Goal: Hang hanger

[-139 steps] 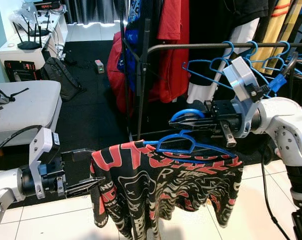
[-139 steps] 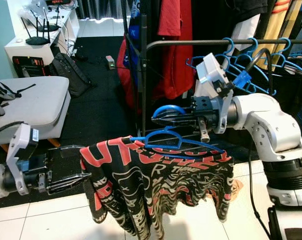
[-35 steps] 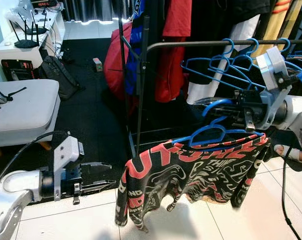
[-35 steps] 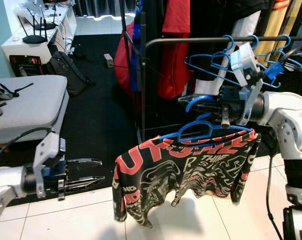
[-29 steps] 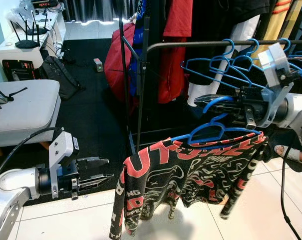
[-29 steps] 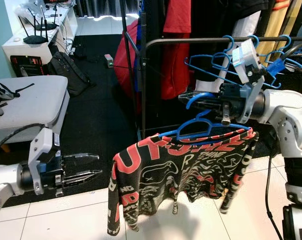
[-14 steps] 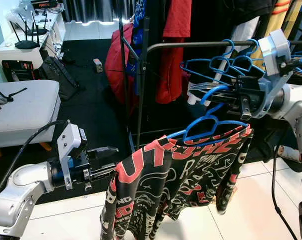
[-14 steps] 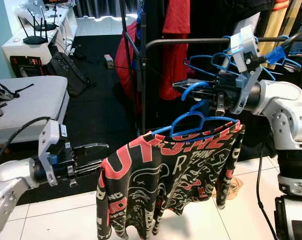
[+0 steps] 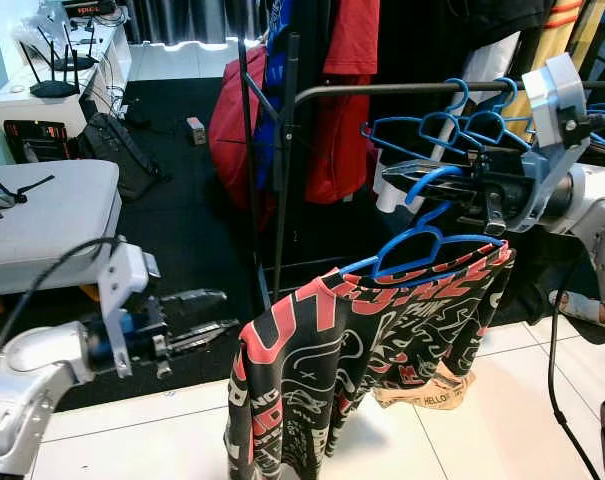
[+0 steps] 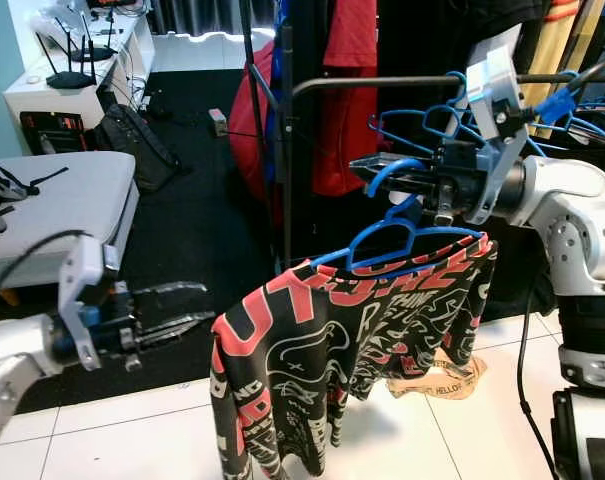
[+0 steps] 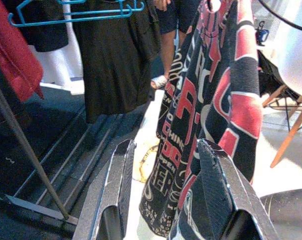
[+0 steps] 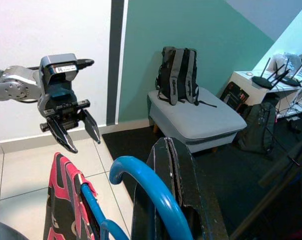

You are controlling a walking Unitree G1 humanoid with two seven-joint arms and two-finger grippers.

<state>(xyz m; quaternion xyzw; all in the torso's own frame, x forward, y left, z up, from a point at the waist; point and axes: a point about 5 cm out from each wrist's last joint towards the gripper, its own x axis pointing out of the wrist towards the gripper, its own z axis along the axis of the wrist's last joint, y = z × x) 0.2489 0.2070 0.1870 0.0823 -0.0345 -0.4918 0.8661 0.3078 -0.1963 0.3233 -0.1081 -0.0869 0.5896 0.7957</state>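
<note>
A blue hanger carries a black shirt with red and white print, which droops low on its left side. My right gripper is shut on the hanger's hook and holds it below and in front of the dark clothes rail. The shirt hangs free above the tiles. My left gripper stands open, low and left of the shirt, its fingers apart and pointing at the cloth without touching it.
Several empty blue hangers hang on the rail, with red garments on the rack behind. A grey ottoman, a backpack and a white desk stand left. A beige cloth lies on the tiles. A person's foot is at right.
My right gripper has raised the hanger a little toward the rail and the shirt has swung. My left gripper has come up and slightly away from the shirt, still open.
</note>
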